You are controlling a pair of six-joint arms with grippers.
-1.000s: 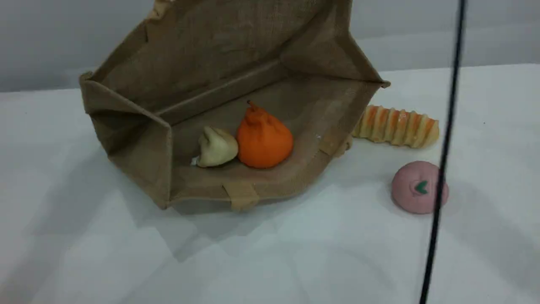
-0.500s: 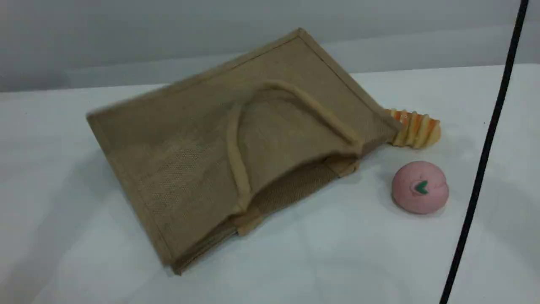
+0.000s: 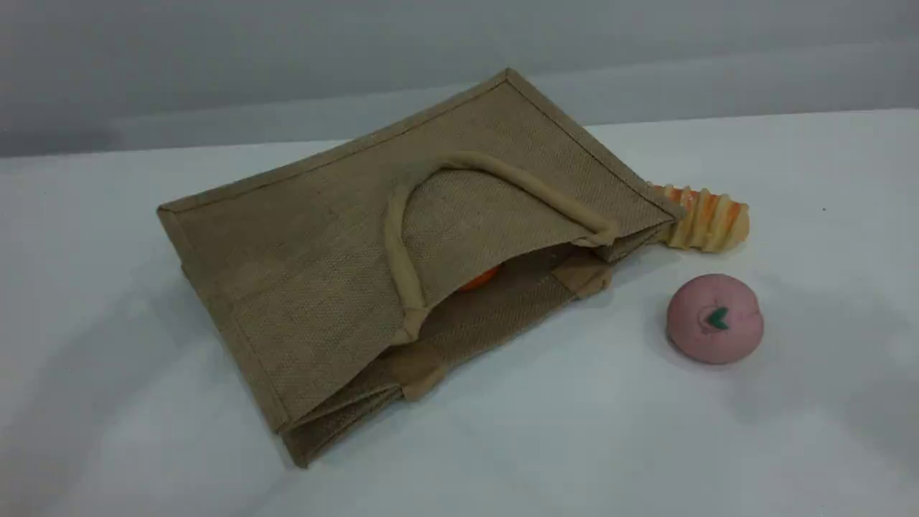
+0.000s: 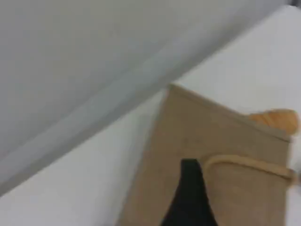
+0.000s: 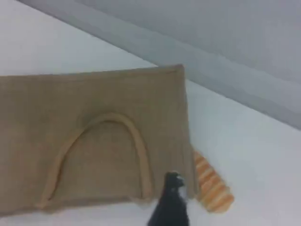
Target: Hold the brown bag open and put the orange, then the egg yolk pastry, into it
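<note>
While the tan-brown jute tote bag [image 3: 287, 244] lies flat on the white counter [image 3: 610, 431], we see a sliver of the bright orange fruit [image 3: 479, 278] inside its gaping mouth, under the rope loop handle [image 3: 502, 171]. The egg yolk pastry is hidden. We mark the right gripper [image 5: 171, 200] above the bag, jaws apart, empty. For the left gripper [image 4: 190, 197] we see one fingertip; it is empty, though whether open or closed we cannot tell. Orange-striped twisted bread [image 3: 707, 215] touches the bag's corner; pink round bun [image 3: 714, 317] sits near.

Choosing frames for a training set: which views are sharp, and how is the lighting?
Scene view: sharp, soft even light, faint shadows beside the brown bag and pink bun, no glare. Left wrist view: blurred throughout, the bag's edges smeared. Right wrist view: also soft, the striped bread fuzzy.
</note>
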